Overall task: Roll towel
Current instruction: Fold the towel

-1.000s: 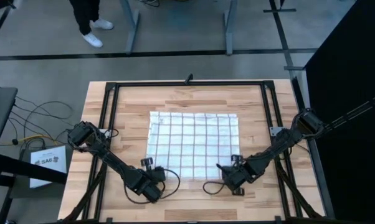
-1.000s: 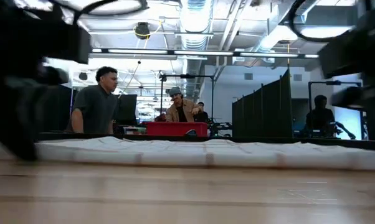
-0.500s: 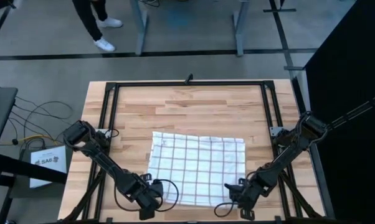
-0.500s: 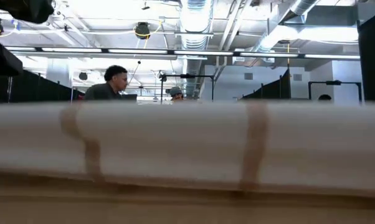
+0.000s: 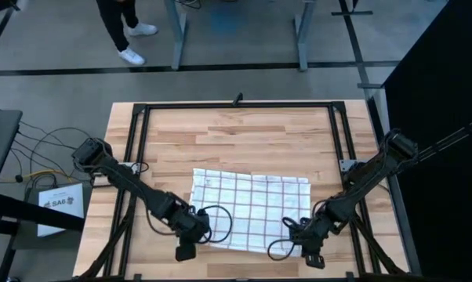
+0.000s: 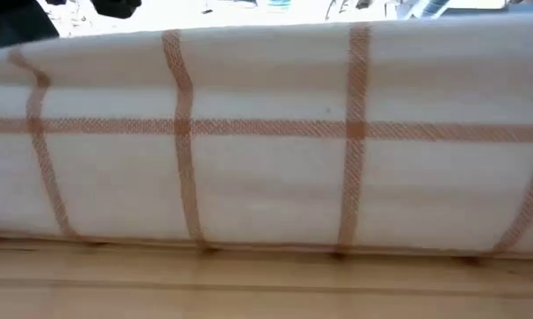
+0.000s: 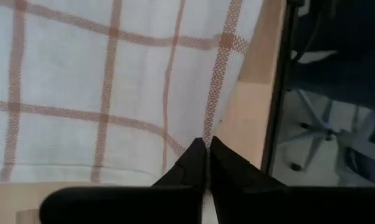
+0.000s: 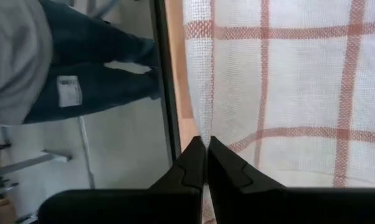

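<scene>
left claw (image 7: pixel 207 144) | pinching towel (image 5: pixel 252 207) corner; right claw (image 8: pixel 205 143) | likewise

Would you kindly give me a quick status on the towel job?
Left gripper and right gripper each shut on a near corner of the towel. Near edge lifted, fills the low view. Nothing in the way.

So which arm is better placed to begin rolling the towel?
Neither clearly: left gripper and right gripper each pinch a near corner of the towel, so both should probably roll together.
</scene>
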Motion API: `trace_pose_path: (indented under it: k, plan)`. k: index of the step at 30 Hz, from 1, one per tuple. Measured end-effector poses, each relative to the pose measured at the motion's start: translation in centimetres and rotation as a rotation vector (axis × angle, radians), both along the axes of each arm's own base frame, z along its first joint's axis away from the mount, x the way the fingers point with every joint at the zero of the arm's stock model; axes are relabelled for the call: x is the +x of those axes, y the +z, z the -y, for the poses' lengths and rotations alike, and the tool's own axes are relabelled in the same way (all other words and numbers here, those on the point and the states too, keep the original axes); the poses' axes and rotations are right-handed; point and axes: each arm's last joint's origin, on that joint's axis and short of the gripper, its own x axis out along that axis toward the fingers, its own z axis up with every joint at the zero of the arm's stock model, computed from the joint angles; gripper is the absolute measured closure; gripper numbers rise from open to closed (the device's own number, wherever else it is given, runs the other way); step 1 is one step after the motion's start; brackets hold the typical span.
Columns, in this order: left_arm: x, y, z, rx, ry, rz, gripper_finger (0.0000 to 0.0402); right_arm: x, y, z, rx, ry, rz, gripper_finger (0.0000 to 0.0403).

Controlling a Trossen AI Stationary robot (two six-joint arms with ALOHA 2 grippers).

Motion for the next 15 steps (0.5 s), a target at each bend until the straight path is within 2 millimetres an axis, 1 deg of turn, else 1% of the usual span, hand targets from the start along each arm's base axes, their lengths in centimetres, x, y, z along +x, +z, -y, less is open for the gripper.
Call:
trace_pose_path:
  k: [5,9,12,15]
  plan:
    - [0.5,-0.8,-1.6,-0.028,-0.065,-0.007,0.0401,-1.0,-0.9,2.2,0.059,-0.058,0.007,0.0403]
    - [0.9,-1.8,-3.2,-0.037,-0.070,-0.014,0.0401,-1.7,-1.7,4.4,0.088,-0.119,0.013,0.0403]
    - [1.2,-2.1,-4.1,-0.036,-0.094,0.002,0.0401,-2.1,-1.8,5.6,0.128,-0.132,0.019,0.0403]
    - [1.6,-2.2,-5.2,-0.025,-0.110,0.032,0.0401,-2.5,-2.3,6.9,0.133,-0.147,0.002,0.0403]
